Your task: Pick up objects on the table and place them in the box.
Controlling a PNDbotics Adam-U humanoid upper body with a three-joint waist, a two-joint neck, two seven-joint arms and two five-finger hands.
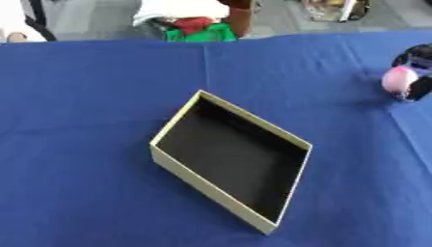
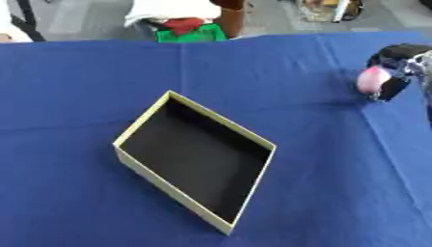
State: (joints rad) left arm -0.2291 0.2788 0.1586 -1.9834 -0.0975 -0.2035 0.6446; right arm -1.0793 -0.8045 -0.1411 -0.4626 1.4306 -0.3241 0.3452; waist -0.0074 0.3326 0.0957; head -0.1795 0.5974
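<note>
A: What's the biggest thing here?

B: One table (image 1: 84,96), covered in smooth blue cloth with a few faint creases, filling nearly the whole frame.

A: Next?

B: One box (image 2: 173,193), mid-frame, turned like a diamond. It looks like cardboard: pale yellowish walls, dark flat inside, open at the top, nothing in it.

A: And the robot?

B: One hand shows, the right hand (image 2: 397,65), black, at the upper right edge of the frame. Its fingers are curled round one pink object (image 2: 371,79).

A: So where is that object?

B: Upper right, in the hand itself, on its left side, well apart from the box. It is small, rounded and smooth-looking; more I can't make out.

A: The left hand?

B: In neither view.
</note>
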